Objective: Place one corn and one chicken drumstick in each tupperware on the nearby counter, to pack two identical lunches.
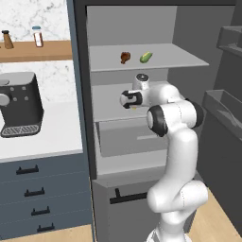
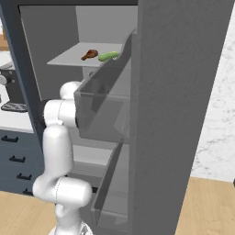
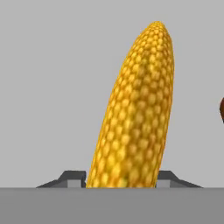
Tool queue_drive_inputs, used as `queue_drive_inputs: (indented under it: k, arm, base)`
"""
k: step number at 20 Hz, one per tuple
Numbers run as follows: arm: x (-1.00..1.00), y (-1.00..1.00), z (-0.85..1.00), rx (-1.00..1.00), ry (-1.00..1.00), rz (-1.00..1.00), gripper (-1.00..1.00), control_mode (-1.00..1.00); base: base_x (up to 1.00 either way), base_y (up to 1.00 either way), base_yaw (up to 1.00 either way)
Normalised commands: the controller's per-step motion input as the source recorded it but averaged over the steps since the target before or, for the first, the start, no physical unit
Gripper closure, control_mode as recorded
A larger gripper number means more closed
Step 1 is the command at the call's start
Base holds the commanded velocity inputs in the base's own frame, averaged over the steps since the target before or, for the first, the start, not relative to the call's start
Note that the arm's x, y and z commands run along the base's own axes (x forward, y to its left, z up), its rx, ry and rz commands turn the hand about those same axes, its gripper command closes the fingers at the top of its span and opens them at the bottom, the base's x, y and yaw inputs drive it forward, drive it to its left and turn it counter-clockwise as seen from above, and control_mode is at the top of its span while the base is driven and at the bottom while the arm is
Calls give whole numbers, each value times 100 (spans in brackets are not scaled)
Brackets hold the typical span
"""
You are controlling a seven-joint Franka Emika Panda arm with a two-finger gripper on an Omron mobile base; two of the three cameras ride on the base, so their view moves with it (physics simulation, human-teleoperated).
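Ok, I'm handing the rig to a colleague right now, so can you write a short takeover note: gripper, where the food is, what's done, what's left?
Gripper: inside the open fridge at the middle shelf, jaws set on either side of the bare corn; a firm grip cannot be confirmed.
Top shelf: dark drumstick and husked corn, side by side, untouched.
A brown thing sits at the right edge of the hand view, beside the bare corn; too cropped to identify.
Done: nothing shown as packed.
Left: lift out this corn, then carry one corn and one drumstick to each tupperware.
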Motion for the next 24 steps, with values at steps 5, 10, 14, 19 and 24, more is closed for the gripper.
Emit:
queue_drive_inputs:
  k: [5,10,14,19,24]
  arm:
    - [-80,-14,-58,0,-1,-1,100,-100]
    - [-100,0,0,0,-1,0,100,-100]
    - [-100,0,31,0,0,0,100,-100]
    - [-100,0,85,0,0,2,100,-100]
    - [-100,0,80,0,6,4,100,-100]
  base:
    - [0,0,0]
    - [0,0,0]
    - [0,0,0]
    - [0,0,0]
    - [0,0,0]
